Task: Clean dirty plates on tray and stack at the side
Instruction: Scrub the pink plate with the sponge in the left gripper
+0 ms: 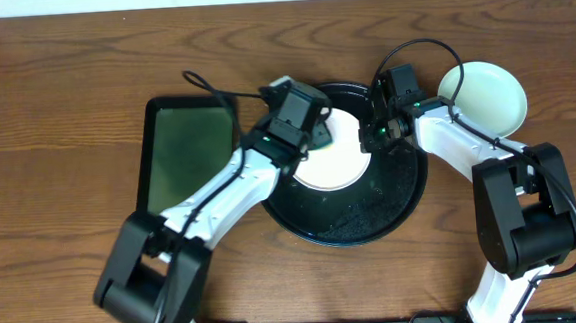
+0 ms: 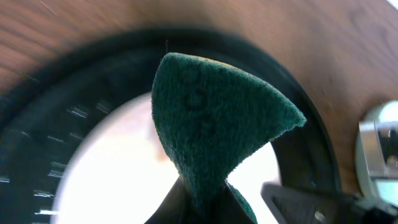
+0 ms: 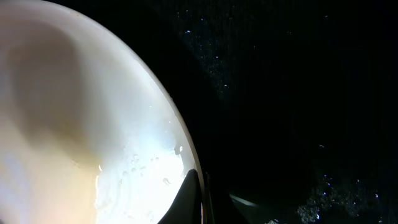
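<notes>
A white plate [image 1: 334, 165] lies on the round black tray [image 1: 372, 216], wet with droplets. My left gripper [image 1: 318, 132] is shut on a folded dark green scouring sponge [image 2: 211, 118] and holds it over the plate's far edge [image 2: 112, 168]. My right gripper [image 1: 373, 136] is shut on the white plate's right rim, with one finger on the plate [image 3: 81, 112] and the other outside over the tray [image 3: 298, 93]. A pale mint plate [image 1: 486, 97] sits on the table to the right of the tray. I cannot tell whether another plate lies under it.
A rectangular black tray with a green inside [image 1: 182, 153] lies left of the round tray, partly under my left arm. The two arms meet over the round tray's far half. Wooden tabletop [image 1: 62, 75] surrounds everything.
</notes>
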